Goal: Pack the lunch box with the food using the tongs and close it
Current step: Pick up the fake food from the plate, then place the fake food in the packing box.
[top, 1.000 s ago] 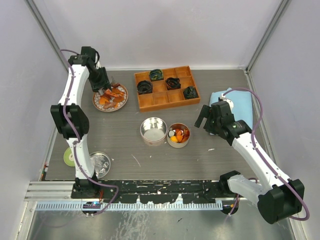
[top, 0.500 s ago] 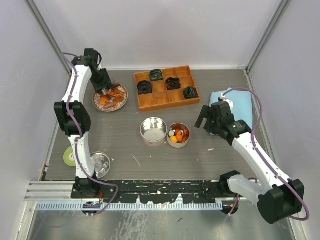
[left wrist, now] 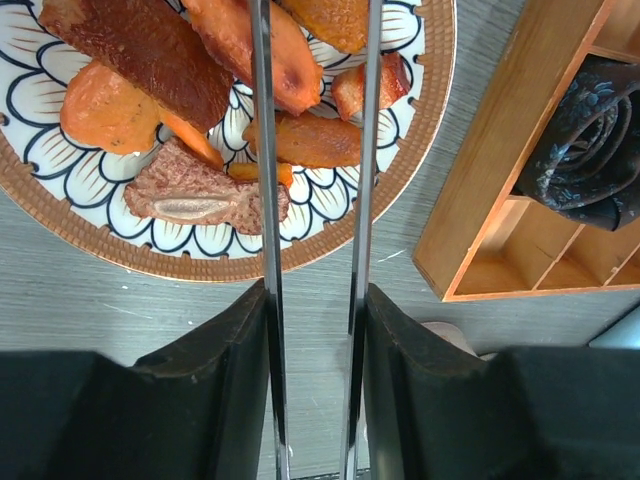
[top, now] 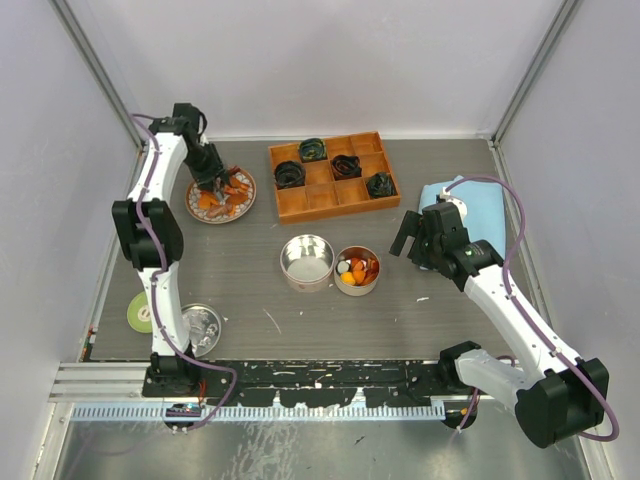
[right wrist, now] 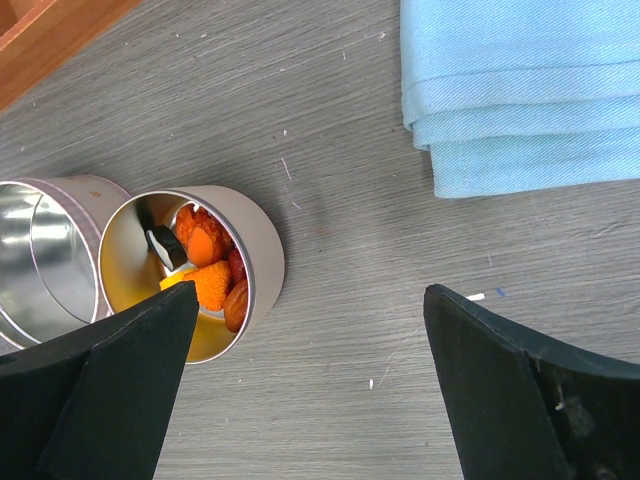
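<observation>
My left gripper (left wrist: pixel 315 300) is shut on the tongs (left wrist: pixel 268 200), whose two thin metal arms run forward between the fingers and out over the patterned plate (left wrist: pixel 420 150). Orange and brown-red food (left wrist: pixel 300 140) lies on that plate; the tong tips are cut off at the top edge. From above, the left gripper (top: pixel 212 180) hangs over the plate (top: pixel 197 212) at the back left. The lunch box is two round tins: one empty (top: pixel 307 262), one (top: pixel 357 270) holding orange and red pieces (right wrist: pixel 205 280). My right gripper (right wrist: pixel 312 295) stands open above bare table, to the right of the filled tin.
A wooden compartment tray (top: pixel 340 208) with dark coiled lumps sits at the back centre, its corner close to the plate (left wrist: pixel 490 180). A folded blue cloth (top: pixel 480 205) lies right of the right gripper. A round metal lid (top: pixel 200 325) and a green disc (top: pixel 138 313) lie at the front left.
The left arm has moved down a little while the tongs stay over the plate, and the tong arms have come a little closer together. The right arm has not moved.
</observation>
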You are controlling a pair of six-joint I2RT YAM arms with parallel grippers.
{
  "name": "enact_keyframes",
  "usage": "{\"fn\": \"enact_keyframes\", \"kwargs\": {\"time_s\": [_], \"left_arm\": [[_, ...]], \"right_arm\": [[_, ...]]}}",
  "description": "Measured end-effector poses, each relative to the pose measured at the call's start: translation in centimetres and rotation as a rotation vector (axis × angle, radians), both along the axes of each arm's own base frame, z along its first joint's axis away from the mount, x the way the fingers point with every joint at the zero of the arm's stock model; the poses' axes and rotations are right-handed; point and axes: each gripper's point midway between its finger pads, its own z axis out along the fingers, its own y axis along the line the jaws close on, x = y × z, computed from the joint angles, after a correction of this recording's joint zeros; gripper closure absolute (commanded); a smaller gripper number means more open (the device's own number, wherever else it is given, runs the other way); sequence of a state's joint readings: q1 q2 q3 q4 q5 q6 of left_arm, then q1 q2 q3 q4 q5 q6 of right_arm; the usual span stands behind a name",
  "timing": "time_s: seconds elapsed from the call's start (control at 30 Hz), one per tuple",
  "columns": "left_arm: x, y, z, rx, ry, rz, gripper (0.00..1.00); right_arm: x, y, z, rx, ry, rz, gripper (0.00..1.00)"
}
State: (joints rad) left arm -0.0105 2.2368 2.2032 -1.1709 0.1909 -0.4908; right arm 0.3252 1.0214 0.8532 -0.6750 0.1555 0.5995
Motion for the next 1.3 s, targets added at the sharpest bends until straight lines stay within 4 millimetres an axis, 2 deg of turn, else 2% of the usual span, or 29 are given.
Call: {"fn": "enact_keyframes", "kwargs": {"time_s": [0.33, 0.47, 0.77, 1.0, 1.13, 1.3], "left_arm": [[-1.1, -0.1, -1.7, -0.005, 0.048, -0.003, 0.73], [-1.2, -0.1, -1.7, -0.005, 0.033, -0.002, 0.77], [-1.8, -0.1, 1.5, -0.009, -0.047, -0.004, 0.79], [-3.0, -0.5, 2.7, -0.033, -0.058, -0.024, 0.79], [-4.5, -1.0, 3.4, -0.063, -0.058, -0.060, 0.79], [-7.4, -2.6, 5.3, -0.093, -0.079, -0.130, 0.79]], "right_arm": [[0.0, 0.0, 0.0, 0.000, 0.000, 0.000, 0.00], [0.0, 0.0, 0.0, 0.000, 0.000, -0.001, 0.00], [0.0, 0.0, 0.0, 0.000, 0.000, -0.001, 0.00], [0.0, 0.0, -0.1, 0.000, 0.003, 0.000, 0.00], [0.0, 0.0, -0.2, -0.001, 0.007, 0.000, 0.00], [0.0, 0.0, -0.2, -0.001, 0.006, -0.001, 0.00]]}}
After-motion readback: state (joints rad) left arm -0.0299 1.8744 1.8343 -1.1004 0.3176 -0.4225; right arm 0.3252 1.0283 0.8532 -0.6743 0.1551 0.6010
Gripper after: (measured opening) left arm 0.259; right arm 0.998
